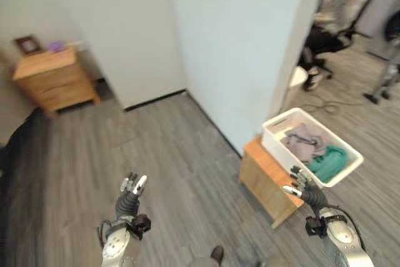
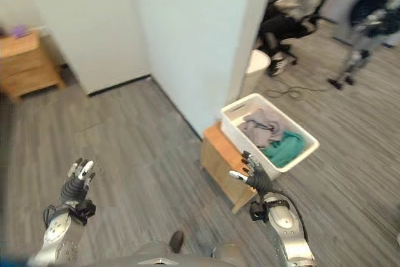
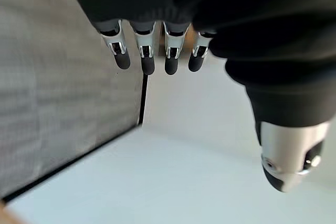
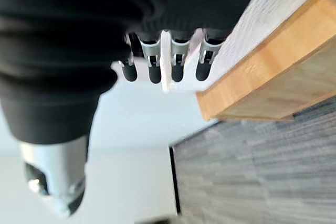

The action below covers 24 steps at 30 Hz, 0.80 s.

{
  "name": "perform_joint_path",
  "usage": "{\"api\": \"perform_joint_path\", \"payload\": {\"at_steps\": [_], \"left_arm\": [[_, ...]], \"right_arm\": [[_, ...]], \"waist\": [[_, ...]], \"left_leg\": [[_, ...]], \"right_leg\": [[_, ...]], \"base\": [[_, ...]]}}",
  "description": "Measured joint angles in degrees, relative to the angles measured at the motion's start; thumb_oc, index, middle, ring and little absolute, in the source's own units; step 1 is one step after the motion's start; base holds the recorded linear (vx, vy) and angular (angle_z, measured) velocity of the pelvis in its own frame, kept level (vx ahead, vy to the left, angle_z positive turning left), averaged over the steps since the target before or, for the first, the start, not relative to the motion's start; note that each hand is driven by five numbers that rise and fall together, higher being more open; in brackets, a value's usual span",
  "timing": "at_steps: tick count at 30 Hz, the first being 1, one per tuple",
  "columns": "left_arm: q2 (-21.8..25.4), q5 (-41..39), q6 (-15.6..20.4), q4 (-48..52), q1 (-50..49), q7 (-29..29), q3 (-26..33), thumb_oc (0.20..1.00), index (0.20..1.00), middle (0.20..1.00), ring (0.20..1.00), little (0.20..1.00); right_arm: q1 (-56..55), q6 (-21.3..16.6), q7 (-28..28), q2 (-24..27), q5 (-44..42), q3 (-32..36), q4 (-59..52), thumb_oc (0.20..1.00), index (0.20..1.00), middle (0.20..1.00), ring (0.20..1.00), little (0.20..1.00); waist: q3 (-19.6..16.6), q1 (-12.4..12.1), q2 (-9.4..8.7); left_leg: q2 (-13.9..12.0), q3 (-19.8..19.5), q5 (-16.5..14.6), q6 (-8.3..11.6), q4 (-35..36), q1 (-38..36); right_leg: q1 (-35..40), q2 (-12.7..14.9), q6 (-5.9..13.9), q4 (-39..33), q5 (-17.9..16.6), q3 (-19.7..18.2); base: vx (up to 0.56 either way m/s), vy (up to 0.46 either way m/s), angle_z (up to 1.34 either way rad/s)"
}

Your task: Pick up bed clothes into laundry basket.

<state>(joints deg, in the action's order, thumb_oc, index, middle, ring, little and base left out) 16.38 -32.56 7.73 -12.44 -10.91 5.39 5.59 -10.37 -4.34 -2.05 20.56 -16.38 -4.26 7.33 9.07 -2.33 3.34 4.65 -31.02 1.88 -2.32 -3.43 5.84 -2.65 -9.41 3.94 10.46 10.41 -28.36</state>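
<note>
At your lower right stands a low wooden stand [image 1: 270, 182] against the corner of the white partition wall [image 1: 237, 42], and on top of it sits the white laundry basket [image 1: 278, 144], turned at an angle so that one corner overhangs the stand's edge toward open floor. Inside the basket you have a grey garment [image 1: 302, 138] toward the wall side and a teal garment [image 1: 328, 161] toward the outer corner, the two touching.

Your right hand [image 1: 306, 188] hangs just before the stand's near edge, fingers straight and spread, holding nothing; in its wrist view the fingers [image 4: 154, 66] point past the wooden top's edge, apart from it. Your left hand [image 1: 130, 193] is raised over bare grey plank floor [image 1: 169, 154], well apart from the stand, fingers likewise relaxed and empty.

Between the two hands you have a wide stretch of floor running up to the wall's dark baseboard. At far left a wooden nightstand [image 1: 53, 79] stands against the wall with a small picture frame [image 1: 28, 44] on it, and a dark edge, too blurred to identify, runs along the left border below it. Past the partition on the right, a person [image 1: 334, 10] sits on a chair, with a white bin [image 2: 256, 67] beside the wall's end and a cable on the floor near it.
</note>
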Motion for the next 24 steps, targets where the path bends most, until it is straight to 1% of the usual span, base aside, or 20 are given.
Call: {"api": "perform_joint_path", "payload": {"at_steps": [1,2,3,5,6,7,8,9,10,11,13,15,16,17,18,19,20,22,23,24], "left_arm": [[-0.53,-0.04,0.16,-0.43,0.83,0.02,-1.11,1.0,1.0,1.0,1.0,1.0],[-0.98,-0.13,0.65,-0.93,4.22,-0.57,-3.6,1.0,1.0,1.0,1.0,1.0],[-2.38,-0.15,1.28,-0.87,5.89,-1.4,-3.75,1.0,1.0,1.0,1.0,1.0],[-4.32,-0.33,1.21,-1.18,5.81,-1.64,-4.75,1.0,1.0,1.0,1.0,1.0],[-4.99,-0.46,1.26,-0.47,4.39,-1.77,-4.89,1.0,1.0,1.0,1.0,1.0],[-5.78,-0.49,1.35,0.43,2.21,-1.84,-5.0,1.0,1.0,1.0,1.0,1.0],[-6.19,-0.6,1.44,0.2,1.12,-1.82,-5.16,1.0,1.0,1.0,1.0,1.0],[-6.25,-0.7,1.33,-0.99,0.93,-1.97,-6.19,1.0,1.0,1.0,1.0,1.0],[-5.48,-0.71,0.73,-2.7,2.1,-2.35,-6.97,1.0,1.0,1.0,1.0,1.0],[-4.61,-0.72,0.8,-1.63,0.56,-2.31,-7.11,1.0,1.0,1.0,1.0,1.0],[-3.94,-0.7,0.49,0.42,-2.96,-2.42,-6.96,1.0,1.0,1.0,1.0,1.0],[-3.88,-0.68,0.3,0.36,-2.87,-2.54,-7.21,1.0,1.0,1.0,1.0,1.0],[-3.95,-0.03,0.27,0.81,-1.84,-3.53,-8.18,1.0,1.0,1.0,1.0,1.0],[-4.0,0.04,0.26,0.75,-0.74,-3.57,-8.72,1.0,1.0,1.0,1.0,1.0],[-4.46,0.13,0.39,0.71,-0.27,-3.67,-9.79,1.0,1.0,1.0,1.0,1.0],[-4.92,0.12,0.35,-0.49,1.6,-3.81,-10.27,1.0,1.0,1.0,1.0,1.0],[-4.92,0.11,0.31,0.16,1.74,-3.57,-10.31,1.0,1.0,1.0,1.0,1.0],[-3.71,0.21,0.4,1.48,0.95,-3.59,-10.16,1.0,1.0,1.0,1.0,1.0],[-2.11,0.68,0.35,0.97,1.13,-3.64,-10.43,1.0,1.0,1.0,1.0,1.0],[-0.67,2.1,0.35,0.77,1.38,-3.66,-10.47,1.0,1.0,1.0,1.0,1.0]], "right_arm": [[-0.72,-0.35,0.17,0.55,-0.12,0.36,-0.46,1.0,1.0,1.0,1.0,1.0],[-4.21,-0.97,0.07,0.8,-0.52,1.18,-1.38,1.0,1.0,1.0,1.0,1.0],[-4.75,-0.81,-0.48,0.92,-0.52,0.99,-1.1,1.0,1.0,1.0,1.0,1.0],[-5.27,-0.52,-1.02,1.02,-0.6,1.24,-0.77,1.0,1.0,1.0,1.0,1.0],[-5.43,-0.84,-1.19,1.5,-0.7,1.53,-1.41,1.0,1.0,1.0,1.0,1.0],[-4.9,-1.14,-1.79,3.8,-1.65,1.67,-1.39,1.0,1.0,1.0,1.0,1.0],[-4.23,-1.15,-1.98,5.05,-1.81,1.98,-1.22,1.0,1.0,1.0,1.0,1.0],[-4.45,-1.2,-1.87,6.23,-2.09,2.83,-1.56,1.0,1.0,1.0,1.0,1.0],[-6.24,-0.96,-1.69,6.74,-2.63,3.88,-2.24,1.0,1.0,1.0,1.0,1.0],[-6.14,-1.01,-1.65,6.47,-2.75,4.0,-2.75,1.0,1.0,1.0,1.0,1.0],[-3.41,-1.37,-0.69,5.81,-3.94,4.88,-3.71,1.0,1.0,1.0,1.0,1.0],[-3.66,-1.48,-0.34,4.92,-4.44,5.8,-4.15,1.0,1.0,1.0,1.0,1.0],[-5.3,-1.83,0.41,3.29,-5.38,7.32,-4.82,1.0,1.0,1.0,1.0,1.0],[-5.86,-1.92,0.52,3.1,-5.94,8.13,-4.94,1.0,1.0,1.0,1.0,1.0],[-7.5,-2.19,0.28,3.25,-6.46,8.44,-5.81,1.0,1.0,1.0,1.0,1.0],[-8.31,-2.02,0.5,1.67,-6.84,9.37,-4.69,1.0,1.0,1.0,1.0,1.0],[-8.45,-1.66,0.31,1.36,-7.18,8.13,-4.59,1.0,1.0,1.0,1.0,1.0],[-8.81,-1.56,-0.48,0.24,-7.17,5.88,-4.73,1.0,1.0,1.0,1.0,1.0],[-9.24,-1.43,-1.17,-0.4,-7.16,5.34,-4.49,1.0,1.0,1.0,1.0,1.0],[-9.36,-1.43,-1.49,-0.47,-7.13,4.79,-4.51,1.0,1.0,1.0,1.0,1.0]], "waist": [[-0.01,0.81,0.71],[0.42,2.28,-0.61],[1.95,3.02,-2.55],[2.39,3.57,-5.2],[2.39,3.45,-5.77],[1.91,3.53,-4.58],[1.96,2.6,-3.44],[2.02,3.7,-2.32],[2.77,4.96,-4.56],[2.81,5.38,-6.31],[2.2,5.1,-6.24],[2.03,5.69,-5.83],[0.29,8.43,-3.99],[-0.04,9.62,-3.4],[-1.94,10.15,0.48],[-2.51,9.83,0.67],[-2.2,9.81,0.0],[-2.19,9.36,-0.96],[-1.86,9.97,-1.55],[-1.53,10.5,-1.81]], "left_leg": [[0.36,-3.86,0.87,2.6,-0.2,1.0],[1.73,-5.96,-0.73,3.68,0.82,2.24],[4.0,-4.98,-3.46,2.34,-0.07,2.46],[5.85,-2.26,-4.13,3.96,-8.03,3.25],[4.4,-0.86,-4.75,4.59,-9.35,2.9],[0.03,0.88,-5.01,5.02,-7.87,-0.33],[-2.43,3.51,-5.5,4.32,-6.42,-1.2],[-5.44,12.91,-8.28,0.92,-4.82,-0.93],[-10.1,29.13,-10.07,-2.11,-2.12,-0.89],[-11.17,36.26,-9.69,1.94,-6.1,1.03],[-11.89,41.84,-9.69,3.83,-13.24,1.15],[-12.51,45.26,-10.03,4.34,-14.13,0.17],[-14.48,55.35,-10.47,4.97,-13.65,-3.64],[-15.17,57.01,-10.0,4.64,-11.83,-5.19],[-15.3,57.51,-8.74,4.11,-5.47,-7.72],[-12.36,55.8,-6.12,5.78,-0.01,-9.2],[-10.68,54.97,-4.37,4.58,2.08,-9.94],[-7.57,50.89,-3.48,3.11,4.26,-10.35],[-6.74,48.22,-3.16,1.57,4.21,-9.98],[-6.42,46.62,-2.75,0.81,4.49,-9.58]], "right_leg": [[1.07,-2.06,-0.88,-0.11,-0.71,-3.62],[1.64,-2.7,-4.69,-1.43,-2.33,-3.74],[1.82,1.22,-6.4,-2.42,-6.45,2.41],[1.64,4.37,-6.4,-2.37,-7.29,7.95],[1.81,4.65,-6.73,-2.81,-7.3,10.42],[0.76,3.29,-6.8,-1.75,-6.46,12.5],[0.69,2.53,-7.3,-0.56,-6.15,14.68],[0.73,3.08,-7.61,-0.58,-6.41,20.28],[0.47,6.76,-7.88,-0.1,-5.94,26.56],[0.8,9.6,-7.72,-0.64,-5.23,29.01],[1.77,13.03,-6.89,-3.0,-6.57,35.11],[2.96,14.54,-6.1,-4.53,-7.14,38.39],[4.53,17.4,-4.11,-5.66,-7.55,47.11],[4.59,17.63,-3.31,-5.25,-7.22,47.88],[3.84,17.73,-0.99,-3.57,-6.41,50.7],[3.48,19.79,-0.16,-2.05,-6.32,52.19],[2.88,21.15,0.07,-1.2,-6.81,51.44],[2.02,24.37,1.15,3.64,-6.83,48.09],[-2.49,25.45,2.8,12.81,-5.63,42.18],[-4.75,23.93,5.17,16.09,-4.26,36.4]], "base": [[-0.02,-0.447,2.16],[-0.01,-0.393,2.48],[0.0,-0.361,2.54],[0.01,-0.285,1.69],[-0.07,-0.199,1.58],[-0.18,-0.159,1.19],[-0.17,-0.162,1.27],[-0.27,-0.152,2.07],[-0.24,-0.123,2.67],[-0.27,-0.152,2.46],[-0.15,-0.089,1.43],[-0.12,-0.004,1.65],[-0.06,0.102,2.47],[-0.01,0.092,3.26],[-0.01,0.145,1.84],[-0.01,0.08,1.73],[-0.02,0.106,1.04],[-0.05,0.074,0.91],[-0.07,0.081,1.07],[-0.05,0.051,1.09]]}}
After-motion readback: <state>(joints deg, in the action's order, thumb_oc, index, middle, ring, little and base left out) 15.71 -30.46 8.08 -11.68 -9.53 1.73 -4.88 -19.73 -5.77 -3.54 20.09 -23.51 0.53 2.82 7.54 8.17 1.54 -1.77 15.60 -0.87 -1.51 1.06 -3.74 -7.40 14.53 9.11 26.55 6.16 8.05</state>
